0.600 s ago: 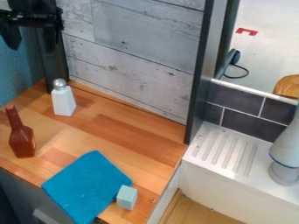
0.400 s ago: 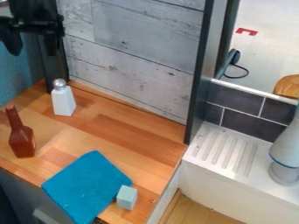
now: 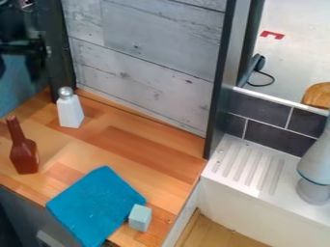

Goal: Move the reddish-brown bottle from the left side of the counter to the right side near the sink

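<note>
While hanging at upper left: tool (image 3: 23, 49), open or closed impossible to tell. Toward the back, upright on wooden bench (image 3: 138, 144): white bottle (image 3: 70, 112) with silver cap (image 3: 65, 91); further left and forward, brown bottle (image 3: 24, 157). Toward the bench's front: flat blue cloth (image 3: 93, 205), pale block (image 3: 140, 218) at right edge.

I see a wooden countertop (image 3: 138, 142) with visible grain and a smooth, faintly satiny face. The white shaker (image 3: 70, 113) looks like smooth plastic, its silvery cap (image 3: 65, 91) shiny like metal. The brown bottle (image 3: 24, 157) looks like hard plastic and carries small glossy highlights. To me, the blue cloth (image 3: 93, 205) is soft, matt fabric; the pale block (image 3: 140, 218) is smooth and matt, its material unclear. Weathered wood-look planks (image 3: 151, 60) show rough-looking knots and streaks. The dark tiles (image 3: 259, 110) look smooth and fairly matt, the white ribbed drainboard (image 3: 248, 166) smooth like plastic.
</note>
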Motion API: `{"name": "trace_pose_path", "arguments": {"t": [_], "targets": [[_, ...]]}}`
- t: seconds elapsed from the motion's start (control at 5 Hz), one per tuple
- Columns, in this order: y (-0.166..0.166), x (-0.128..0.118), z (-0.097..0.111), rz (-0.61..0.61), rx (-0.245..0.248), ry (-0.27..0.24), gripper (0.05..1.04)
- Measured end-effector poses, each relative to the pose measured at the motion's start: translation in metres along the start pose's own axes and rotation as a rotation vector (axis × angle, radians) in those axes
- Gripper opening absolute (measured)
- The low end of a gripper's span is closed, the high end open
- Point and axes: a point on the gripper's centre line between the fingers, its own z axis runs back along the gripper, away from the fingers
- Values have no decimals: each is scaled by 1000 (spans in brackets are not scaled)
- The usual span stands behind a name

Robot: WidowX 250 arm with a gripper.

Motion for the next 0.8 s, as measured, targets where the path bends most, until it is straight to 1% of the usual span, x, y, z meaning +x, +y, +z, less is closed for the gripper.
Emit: {"name": "trace_pose_path", "arguments": {"t": [0.2,0.4,0.8], "targets": [[11,-5,-6,-7,3,6,1001],[18,-8,-11,-10,8,-2,1001],[20,-24,-41,-21,25,50,1001]]}}
